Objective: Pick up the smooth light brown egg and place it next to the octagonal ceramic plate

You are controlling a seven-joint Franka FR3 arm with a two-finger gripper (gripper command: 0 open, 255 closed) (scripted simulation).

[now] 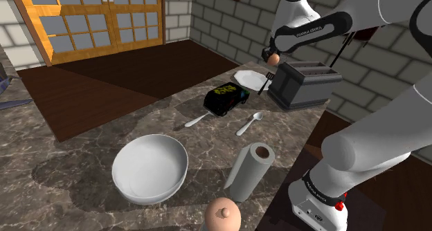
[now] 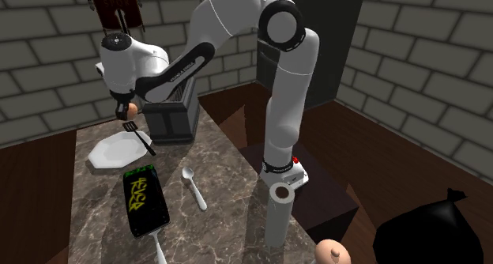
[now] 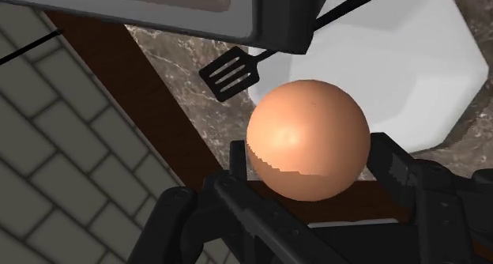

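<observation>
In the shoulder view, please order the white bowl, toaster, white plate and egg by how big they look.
1. white bowl, largest, though nearness to the camera helps it
2. toaster
3. white plate
4. egg, smallest

- Egg [image 1: 274, 57] [image 2: 131, 108] [image 3: 308, 140]: smooth, light brown, rounded, with one soft highlight on its surface.
- Egg state: clasped between the two black fingers [image 3: 395, 166] of the gripper [image 3: 310, 166], one finger on each side; the lower part of the egg sits down between them.
- Egg position: held in the air, clear of the counter [image 1: 83, 153]. In the shoulder view it hangs above the plate and slightly to that view's right.
- Plate [image 1: 250, 78] [image 2: 117, 150] [image 3: 395, 73]: plain white, octagonal, shallow, with a flat rim.
- Plate position: lies flat on the marbled counter, near its far end in the shoulder view.
- Relation: egg and plate are apart, not touching.
</observation>
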